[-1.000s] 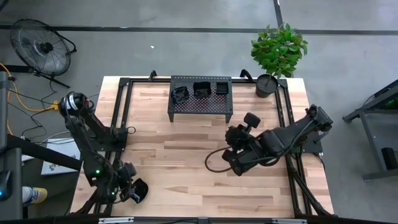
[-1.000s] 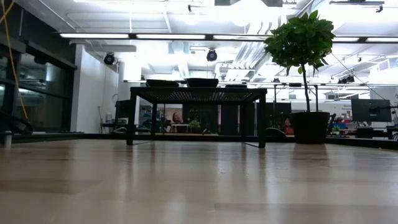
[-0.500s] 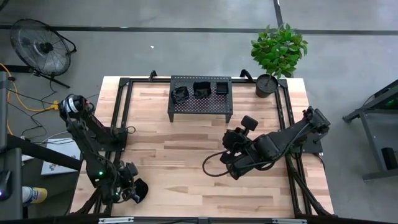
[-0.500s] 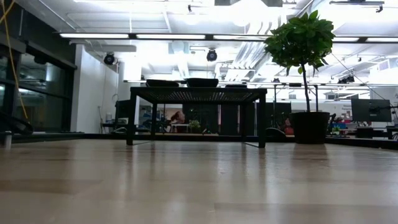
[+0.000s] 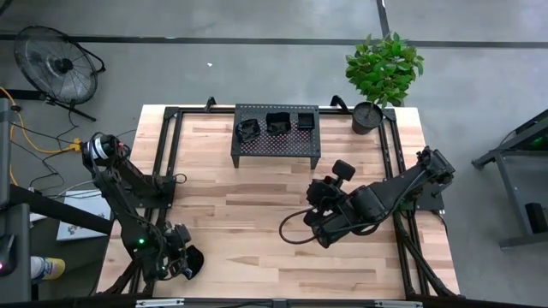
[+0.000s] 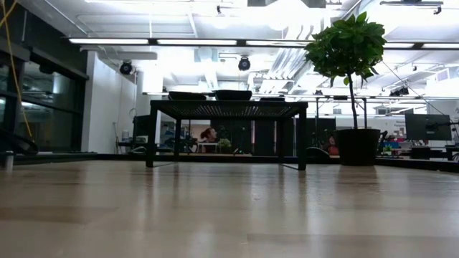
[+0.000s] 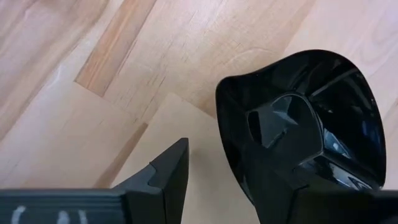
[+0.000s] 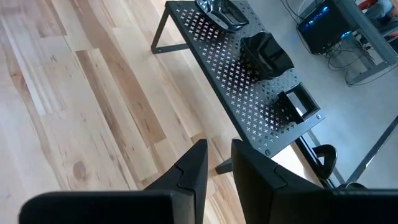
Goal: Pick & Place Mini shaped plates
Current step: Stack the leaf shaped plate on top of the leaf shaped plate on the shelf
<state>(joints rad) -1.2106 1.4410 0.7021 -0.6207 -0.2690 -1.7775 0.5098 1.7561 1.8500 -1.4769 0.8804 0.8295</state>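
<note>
A glossy black mini plate [image 5: 193,260] [image 7: 311,106] with a wavy rim rests on the table near the near-left corner. My left gripper [image 5: 181,262] [image 7: 233,134] is open at it, pointing down: one finger stands inside its hollow, the other outside and apart from its rim. Three more black plates [image 5: 247,130] [image 5: 277,123] [image 5: 305,120] sit on top of the black perforated rack [image 5: 276,147] [image 6: 226,109]. My right gripper [image 5: 318,195] [image 8: 219,149] hangs above the table's middle right, open by a narrow gap and holding nothing. My left gripper has one finger [image 7: 283,121] inside the plate's hollow, coming from above. Whether that finger touches the plate I cannot tell. The other finger [image 7: 171,168] stands clear of the rim [image 7: 221,118]. The plate rests on the table.
The rack stands at the far middle of the table. A black pot with a green plant [image 5: 368,117] [image 6: 356,145] stands at the far right corner. Black frame rails [image 5: 167,162] run along both sides. Bare wood [image 5: 248,222] lies between the arms.
My right arm has barely moved. My left arm has come down a little; the plate stays on the table beside it.
</note>
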